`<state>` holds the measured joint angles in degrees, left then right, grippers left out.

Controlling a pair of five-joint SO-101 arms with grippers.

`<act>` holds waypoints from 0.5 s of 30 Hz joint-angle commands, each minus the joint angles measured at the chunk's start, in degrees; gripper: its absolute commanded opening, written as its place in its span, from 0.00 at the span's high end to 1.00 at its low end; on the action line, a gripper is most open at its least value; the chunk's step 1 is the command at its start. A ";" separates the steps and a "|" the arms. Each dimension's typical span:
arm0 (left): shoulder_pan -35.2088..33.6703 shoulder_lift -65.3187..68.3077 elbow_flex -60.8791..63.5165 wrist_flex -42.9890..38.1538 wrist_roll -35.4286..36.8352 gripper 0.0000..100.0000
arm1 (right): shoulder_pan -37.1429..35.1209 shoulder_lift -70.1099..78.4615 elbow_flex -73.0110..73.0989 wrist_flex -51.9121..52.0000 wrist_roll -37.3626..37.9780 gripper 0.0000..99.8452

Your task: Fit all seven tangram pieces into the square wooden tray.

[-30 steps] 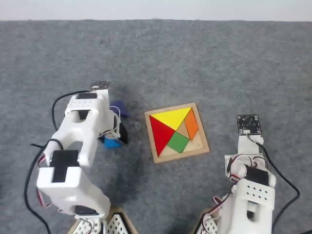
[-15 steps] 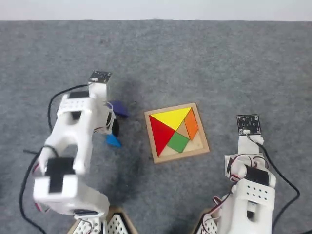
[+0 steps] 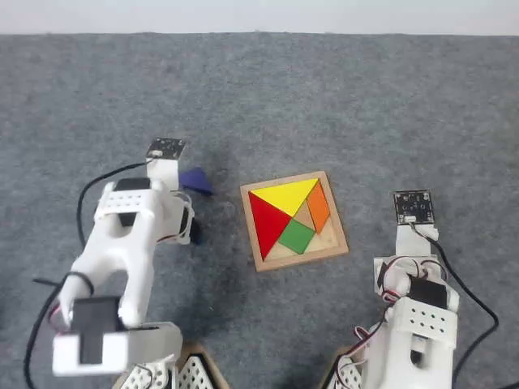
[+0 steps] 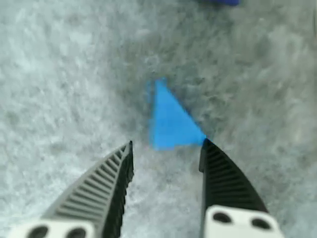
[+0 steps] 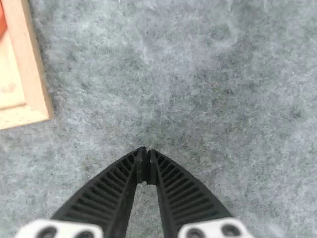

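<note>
Left gripper [image 4: 167,144] spread apart, tips at near edge of blue triangle [image 4: 171,121], left of tray [image 3: 304,261], apparently lined up for pinch. Right gripper [image 5: 147,161] closed, empty, right of tray, likely parked clear.

tray [image 3: 304,260] part filled, dark blue piece [image 3: 197,180] to its left

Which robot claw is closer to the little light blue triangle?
Left. The left gripper is open with the light blue triangle just past its fingertips. The right gripper sits shut on the other side of the wooden tray.
</note>
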<state>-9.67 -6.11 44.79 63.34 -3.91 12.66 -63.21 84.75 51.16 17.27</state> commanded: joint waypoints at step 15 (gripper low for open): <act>1.32 13.36 -13.49 -0.09 6.86 0.77 | -0.31 -0.84 -2.90 0.22 0.53 0.99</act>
<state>-9.05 8.13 33.98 63.60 2.59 12.66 -63.21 84.75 51.16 17.27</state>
